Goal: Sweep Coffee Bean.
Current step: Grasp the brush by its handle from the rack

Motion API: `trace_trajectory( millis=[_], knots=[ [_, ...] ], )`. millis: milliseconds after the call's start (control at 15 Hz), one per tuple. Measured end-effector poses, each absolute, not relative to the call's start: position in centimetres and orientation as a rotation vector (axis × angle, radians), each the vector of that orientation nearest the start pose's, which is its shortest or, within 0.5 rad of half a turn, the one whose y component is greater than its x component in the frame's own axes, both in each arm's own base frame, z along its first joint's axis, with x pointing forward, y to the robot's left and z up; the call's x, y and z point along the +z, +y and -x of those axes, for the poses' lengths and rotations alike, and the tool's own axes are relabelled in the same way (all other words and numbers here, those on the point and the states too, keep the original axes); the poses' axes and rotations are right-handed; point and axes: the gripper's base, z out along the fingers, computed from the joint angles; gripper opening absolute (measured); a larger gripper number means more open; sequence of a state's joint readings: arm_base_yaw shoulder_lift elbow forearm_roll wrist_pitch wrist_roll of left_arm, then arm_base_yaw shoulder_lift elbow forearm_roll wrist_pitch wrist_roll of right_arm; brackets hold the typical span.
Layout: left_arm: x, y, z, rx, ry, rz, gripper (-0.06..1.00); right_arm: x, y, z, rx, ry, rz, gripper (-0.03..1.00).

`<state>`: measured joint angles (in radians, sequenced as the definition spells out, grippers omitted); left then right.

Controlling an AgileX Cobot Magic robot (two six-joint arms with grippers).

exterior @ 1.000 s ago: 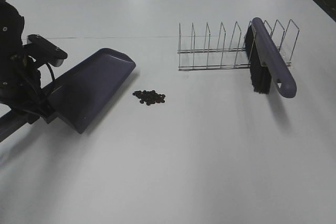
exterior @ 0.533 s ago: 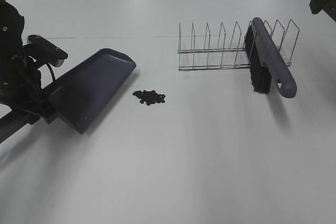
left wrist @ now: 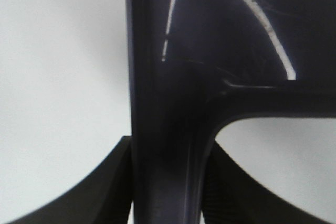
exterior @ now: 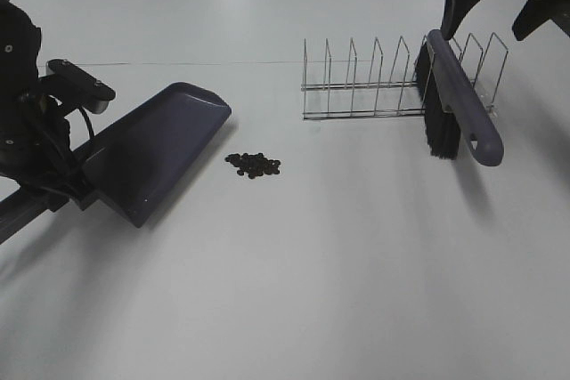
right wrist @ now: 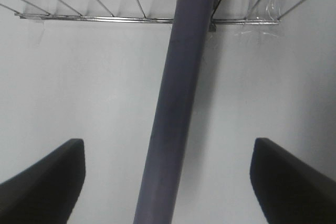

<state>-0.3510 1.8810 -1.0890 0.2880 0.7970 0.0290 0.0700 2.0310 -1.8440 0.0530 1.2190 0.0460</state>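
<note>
Lying clustered, tiny dark coffee bean point(exterior: 254, 165); left jaws clench dustpan point(exterior: 151, 153), right jaws released.

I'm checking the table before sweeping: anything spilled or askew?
Yes. A small cluster of dark brown coffee beans lies spilled on the white table, near the purple plastic dustpan. The purple-handled, black-bristled brush sits slanted in the silver wire rack.

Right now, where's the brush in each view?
Exterior high: brush on the right, propped in the wire rack.
Left wrist: not in it; the dustpan fills it.
Right wrist: brush centred between the open fingers.
Shared landmark: the wire rack, in exterior high and right wrist.
</note>
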Motion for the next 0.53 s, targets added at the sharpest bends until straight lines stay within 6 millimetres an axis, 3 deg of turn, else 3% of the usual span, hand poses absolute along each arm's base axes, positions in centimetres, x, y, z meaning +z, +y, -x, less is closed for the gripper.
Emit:
trace_trajectory(
  millis=[200, 267, 533],
  knots=[
    [14.6, -9.8, -32.2, 0.301, 2.901, -0.858, 0.33, 24.7, 3.6, -45.4, 0.091, 2.905, 0.035, 0.75],
    [14.6, -9.9, -32.2, 0.295, 2.904, -0.854, 0.33, 22.6, 3.7, -46.7, 0.088, 2.931, 0.048, 0.75],
    [14.5, -10.0, -32.1, 0.273, 2.914, -0.834, 0.33, 19.3, 3.7, -47.5, 0.066, 2.993, 0.062, 0.75]
  ],
)
